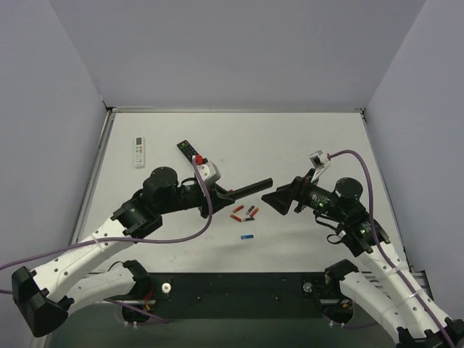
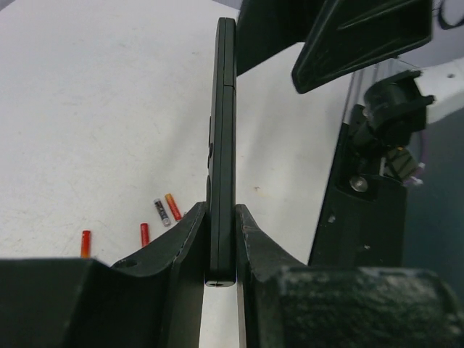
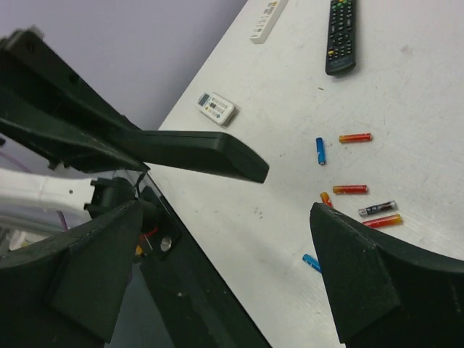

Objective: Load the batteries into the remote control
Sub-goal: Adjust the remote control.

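Left wrist view: left gripper (image 2: 221, 243) clenched on the remote control (image 2: 222, 130), held above the batteries (image 1: 244, 212) on the counter (image 1: 304, 145). Right gripper (image 1: 275, 199), released wide at its right end, should close squarely there while the left holds steady.

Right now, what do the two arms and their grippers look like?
The left arm and right arm both have white lower links, with black joints and black upper sections. A purple cable loops along each. The left gripper and right gripper have broad, matte-black, wedge-shaped fingers.
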`<state>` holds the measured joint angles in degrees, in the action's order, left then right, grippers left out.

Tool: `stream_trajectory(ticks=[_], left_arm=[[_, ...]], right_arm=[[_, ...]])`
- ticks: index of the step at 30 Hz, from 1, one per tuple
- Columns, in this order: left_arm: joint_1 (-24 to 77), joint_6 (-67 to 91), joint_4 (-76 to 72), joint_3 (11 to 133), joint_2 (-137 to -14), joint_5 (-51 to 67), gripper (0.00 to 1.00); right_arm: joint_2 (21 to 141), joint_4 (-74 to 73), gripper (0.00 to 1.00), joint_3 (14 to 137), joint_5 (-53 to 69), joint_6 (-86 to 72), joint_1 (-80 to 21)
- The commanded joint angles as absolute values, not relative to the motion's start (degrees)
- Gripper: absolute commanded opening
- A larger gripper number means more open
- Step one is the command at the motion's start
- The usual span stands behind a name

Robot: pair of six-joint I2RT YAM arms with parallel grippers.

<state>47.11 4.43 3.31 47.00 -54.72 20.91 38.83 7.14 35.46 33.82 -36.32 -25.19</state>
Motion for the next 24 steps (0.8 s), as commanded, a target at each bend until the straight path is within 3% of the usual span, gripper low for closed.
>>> stream_trajectory(ticks=[1, 10, 24], left_arm=[[45.6, 4.2, 14.1, 55.1, -53.1, 37.2, 0.00], [45.6, 1.2, 23.1, 60.1, -55.1, 42.5, 0.00], [45.6, 1.1, 24.0, 63.0, -59.1, 43.3, 0.00]], right_arm=[[38.2, 8.0, 0.94, 37.9, 44.8, -20.2, -25.3], [39.4, 11.9, 0.91, 38.7, 58.3, -15.8, -26.0], [44.3, 2.4, 0.64, 42.9, 67.3, -8.8, -30.2]])
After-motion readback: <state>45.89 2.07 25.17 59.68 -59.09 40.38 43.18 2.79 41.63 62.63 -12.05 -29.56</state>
